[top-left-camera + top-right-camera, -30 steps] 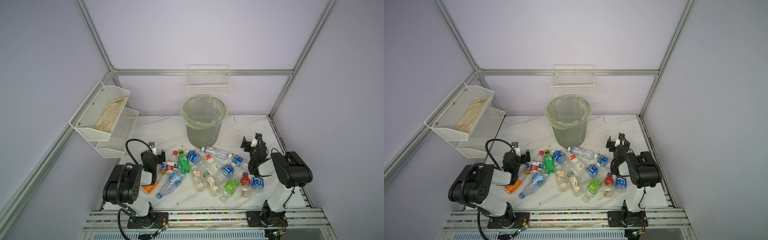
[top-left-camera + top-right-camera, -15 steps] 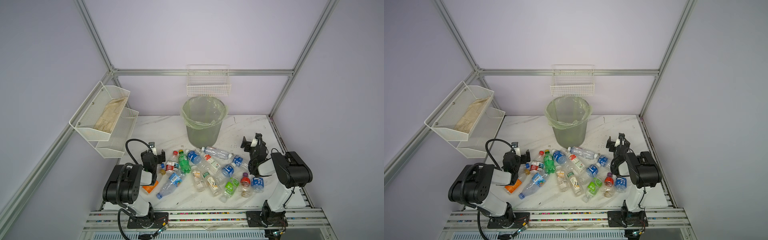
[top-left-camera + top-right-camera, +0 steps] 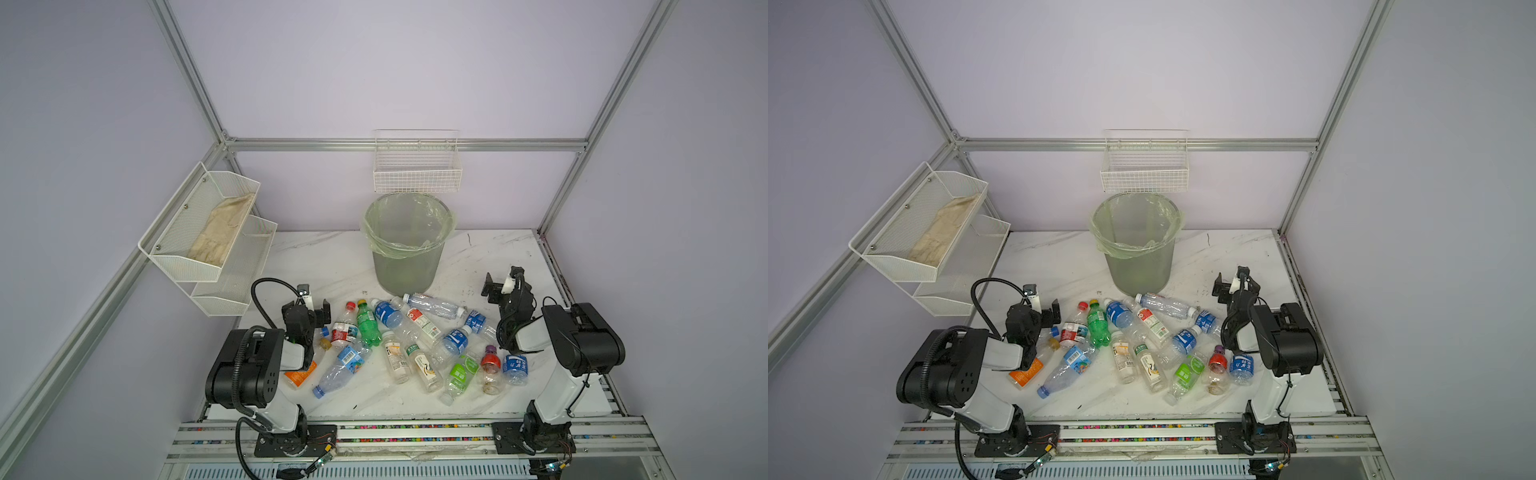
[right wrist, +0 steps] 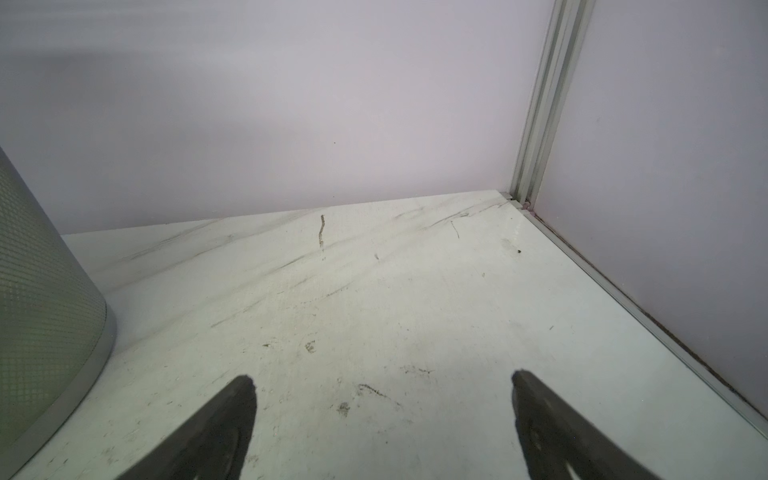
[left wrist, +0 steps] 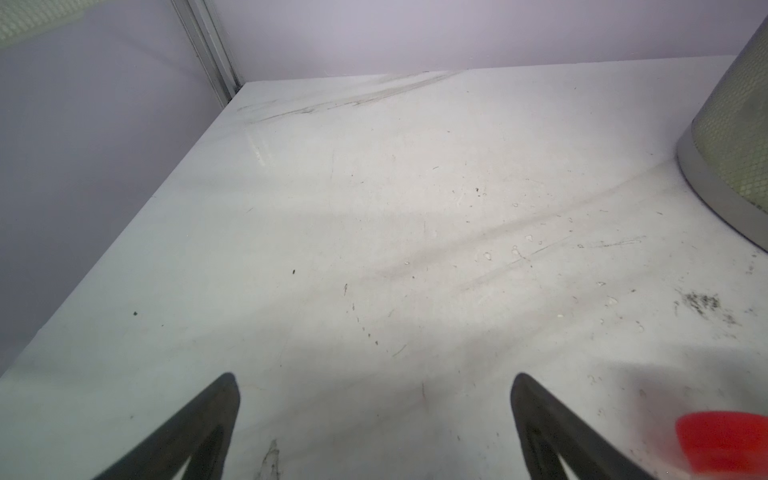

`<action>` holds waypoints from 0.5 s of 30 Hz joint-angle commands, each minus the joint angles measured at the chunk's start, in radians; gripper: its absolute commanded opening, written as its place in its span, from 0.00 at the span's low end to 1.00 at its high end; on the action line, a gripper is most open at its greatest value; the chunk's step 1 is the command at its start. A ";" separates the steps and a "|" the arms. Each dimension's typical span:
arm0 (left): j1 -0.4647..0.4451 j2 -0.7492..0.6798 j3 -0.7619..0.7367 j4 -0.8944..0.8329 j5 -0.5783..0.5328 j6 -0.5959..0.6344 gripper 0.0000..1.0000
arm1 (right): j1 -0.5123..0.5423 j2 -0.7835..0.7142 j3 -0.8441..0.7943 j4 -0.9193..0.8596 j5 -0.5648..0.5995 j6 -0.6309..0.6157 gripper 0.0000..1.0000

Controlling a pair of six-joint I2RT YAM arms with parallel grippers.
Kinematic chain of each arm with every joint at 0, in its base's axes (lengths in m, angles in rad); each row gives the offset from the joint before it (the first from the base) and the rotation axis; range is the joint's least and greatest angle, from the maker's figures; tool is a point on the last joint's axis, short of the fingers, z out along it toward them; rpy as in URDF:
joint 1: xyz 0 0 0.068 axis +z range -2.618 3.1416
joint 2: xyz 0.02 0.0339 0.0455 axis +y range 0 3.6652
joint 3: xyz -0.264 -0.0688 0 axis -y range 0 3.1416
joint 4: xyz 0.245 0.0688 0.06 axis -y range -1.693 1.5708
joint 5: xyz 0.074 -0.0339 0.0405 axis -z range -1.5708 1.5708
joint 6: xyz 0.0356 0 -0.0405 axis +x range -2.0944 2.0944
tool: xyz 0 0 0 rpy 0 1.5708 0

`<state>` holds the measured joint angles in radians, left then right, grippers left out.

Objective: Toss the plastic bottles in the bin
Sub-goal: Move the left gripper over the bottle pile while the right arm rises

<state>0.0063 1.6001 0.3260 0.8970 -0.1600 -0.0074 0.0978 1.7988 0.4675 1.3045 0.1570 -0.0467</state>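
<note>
Several plastic bottles (image 3: 409, 345) (image 3: 1138, 345) lie in a heap on the white marble table in both top views, among them a green one (image 3: 368, 326). The bin (image 3: 409, 266) (image 3: 1140, 266), grey with a pale green bag over its rim, stands behind the heap. My left gripper (image 3: 308, 309) (image 3: 1038, 309) is open at the heap's left end, next to a red-capped bottle (image 3: 345, 326). In the left wrist view the left gripper (image 5: 374, 386) has only bare table between its fingers, and the red cap (image 5: 723, 440) shows beside it. My right gripper (image 3: 503, 282) (image 4: 380, 386) is open over bare table right of the bin (image 4: 41, 291).
A white wire wall basket (image 3: 417, 170) hangs just above the bin. A white mesh two-tier shelf (image 3: 232, 266) holding a beige cloth (image 3: 222, 232) juts out on the left wall. Aluminium frame posts (image 4: 540, 124) mark the back corners.
</note>
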 commanded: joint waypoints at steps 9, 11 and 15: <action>0.004 -0.226 0.194 -0.324 -0.134 -0.066 1.00 | -0.003 -0.018 0.000 0.024 -0.008 -0.007 0.97; 0.003 -0.283 0.212 -0.343 -0.127 -0.046 1.00 | -0.003 -0.018 0.000 0.024 -0.007 -0.006 0.97; 0.003 -0.402 0.379 -0.647 -0.123 -0.071 1.00 | -0.003 -0.018 -0.001 0.027 -0.004 -0.007 0.97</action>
<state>0.0063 1.2709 0.5346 0.4713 -0.2676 -0.0475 0.0978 1.7988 0.4675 1.3045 0.1566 -0.0467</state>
